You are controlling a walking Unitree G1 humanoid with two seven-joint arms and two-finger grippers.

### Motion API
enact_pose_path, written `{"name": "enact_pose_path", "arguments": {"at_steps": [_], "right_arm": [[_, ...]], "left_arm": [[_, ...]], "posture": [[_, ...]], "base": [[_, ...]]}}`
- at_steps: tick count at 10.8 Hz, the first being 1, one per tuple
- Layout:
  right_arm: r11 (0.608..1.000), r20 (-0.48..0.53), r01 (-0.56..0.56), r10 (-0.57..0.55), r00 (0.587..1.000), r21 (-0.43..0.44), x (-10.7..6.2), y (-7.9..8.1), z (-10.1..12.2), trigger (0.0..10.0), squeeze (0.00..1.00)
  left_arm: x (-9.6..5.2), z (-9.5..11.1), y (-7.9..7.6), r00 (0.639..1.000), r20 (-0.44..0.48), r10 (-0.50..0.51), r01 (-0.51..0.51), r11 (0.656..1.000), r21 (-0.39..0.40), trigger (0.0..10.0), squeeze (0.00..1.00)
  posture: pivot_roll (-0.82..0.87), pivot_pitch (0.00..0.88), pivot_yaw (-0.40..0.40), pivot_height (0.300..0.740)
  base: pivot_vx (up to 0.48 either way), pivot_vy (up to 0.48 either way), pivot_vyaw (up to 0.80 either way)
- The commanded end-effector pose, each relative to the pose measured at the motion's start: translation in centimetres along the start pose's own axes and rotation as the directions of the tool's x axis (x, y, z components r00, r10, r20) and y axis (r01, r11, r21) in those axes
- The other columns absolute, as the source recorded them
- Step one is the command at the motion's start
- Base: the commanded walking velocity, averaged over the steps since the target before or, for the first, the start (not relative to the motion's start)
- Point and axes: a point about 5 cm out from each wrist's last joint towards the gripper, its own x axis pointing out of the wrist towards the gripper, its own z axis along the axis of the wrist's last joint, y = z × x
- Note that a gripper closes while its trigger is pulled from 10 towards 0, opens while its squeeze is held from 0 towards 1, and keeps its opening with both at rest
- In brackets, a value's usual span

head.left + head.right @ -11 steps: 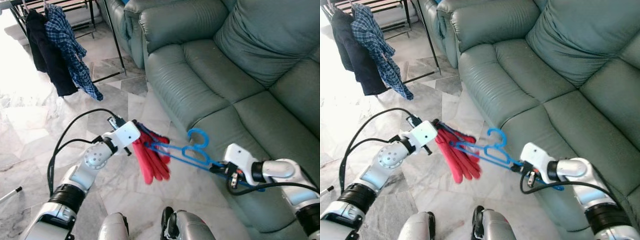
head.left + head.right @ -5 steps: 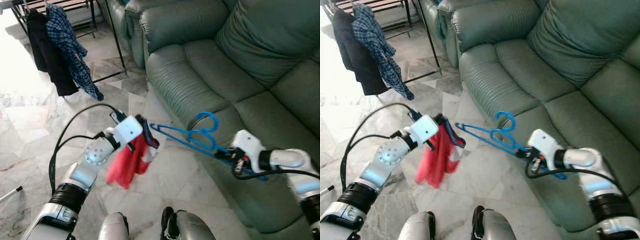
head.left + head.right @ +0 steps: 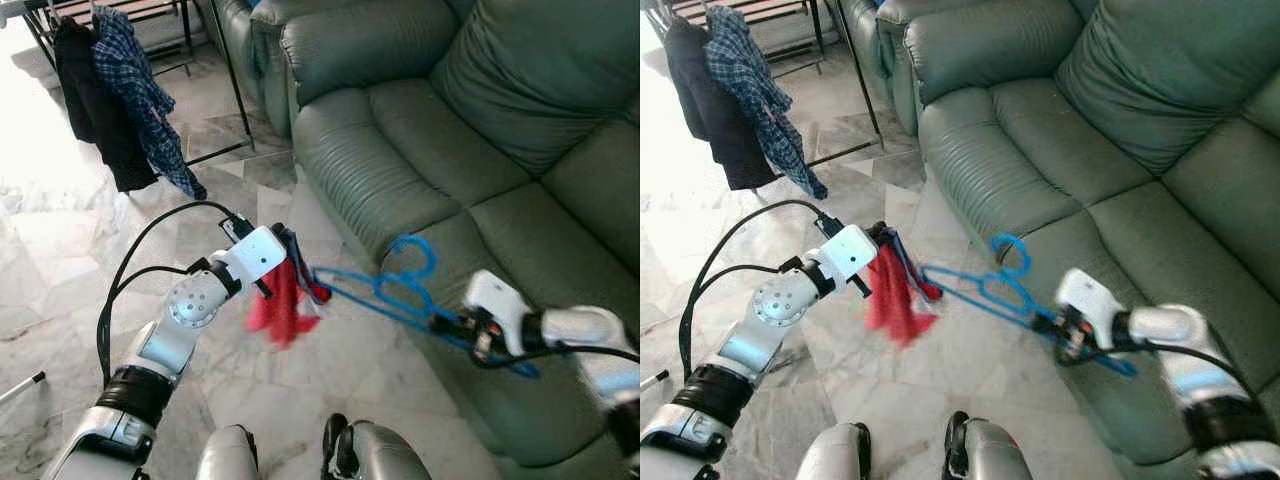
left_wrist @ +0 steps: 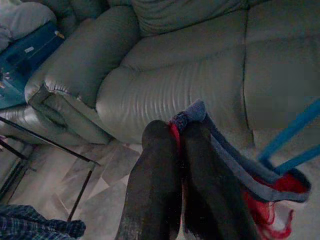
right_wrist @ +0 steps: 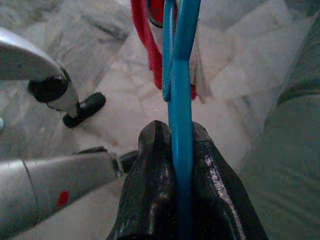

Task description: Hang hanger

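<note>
Left gripper (image 4: 177, 145): fingers pinched on red garment (image 3: 280, 305)
Right gripper (image 5: 175, 150): fingers clamped on blue hanger (image 3: 385, 290)
Writing: none legible

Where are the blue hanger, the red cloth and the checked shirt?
blue hanger (image 3: 408, 262): left eye view, on its hook.
red cloth (image 3: 277, 310): left eye view, on the hanging part.
checked shirt (image 3: 140, 98): left eye view, mid-fabric.

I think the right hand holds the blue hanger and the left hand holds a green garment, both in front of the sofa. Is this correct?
Not quite: the garment in the left hand is red, not green, as the left eye view shows. The rest is correct: the right hand is shut on the blue hanger, in front of the sofa.
</note>
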Motion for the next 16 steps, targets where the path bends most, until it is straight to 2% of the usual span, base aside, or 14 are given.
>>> {"name": "enact_pose_path", "arguments": {"at_steps": [1, 3, 9, 11, 13, 16], "right_arm": [[1.0, 0.002, -0.01, 0.011, 1.0, -0.009, -0.5, 0.0, 0.2, 10.0, 0.0], [0.999, -0.042, 0.017, -0.018, 0.999, -0.032, -1.4, -0.6, -0.2, 10.0, 0.0], [0.999, -0.042, 0.007, -0.008, 0.999, -0.034, -2.9, -1.4, 0.6, 10.0, 0.0], [1.0, -0.043, -0.014, 0.013, 0.999, -0.024, -2.8, -1.1, 0.5, 10.0, 0.0], [0.998, -0.051, -0.07, 0.07, 0.996, -0.006, -2.2, -0.2, 0.1, 10.0, 0.0], [0.999, -0.064, -0.052, 0.051, 0.997, -0.01, -2.2, -0.2, -0.1, 10.0, 0.0]], "left_arm": [[-0.2, 0.0, -0.1, 1.0, -0.004, 0.001, -0.001, 1.0, 0.003, 10.0, 0.0], [-0.1, 0.1, 0.0, 1.0, -0.002, 0.002, -0.002, 1.0, 0.006, 10.0, 0.0], [-0.2, 0.0, -0.4, 1.0, -0.011, -0.013, 0.013, 1.0, 0.002, 10.0, 0.0], [-0.2, -0.1, -0.5, 1.0, -0.013, -0.016, 0.016, 1.0, 0.001, 10.0, 0.0], [-0.2, -0.1, -0.5, 1.0, -0.012, -0.015, 0.015, 1.0, -0.001, 10.0, 0.0], [-0.2, 0.1, -0.5, 1.0, -0.01, -0.019, 0.019, 1.0, -0.002, 10.0, 0.0]], "posture": [[-0.06, 0.18, -0.05, 0.74], [-0.07, 0.183, -0.051, 0.74], [-0.07, 0.187, -0.053, 0.74], [-0.07, 0.188, -0.054, 0.74], [-0.07, 0.189, -0.055, 0.74], [-0.07, 0.19, -0.055, 0.74]], "base": [[0.0, 0.0, 0.0], [0.0, 0.0, 0.0], [0.0, 0.0, 0.0], [0.0, 0.0, 0.0], [0.0, 0.0, 0.0], [0.0, 0.0, 0.0]]}}
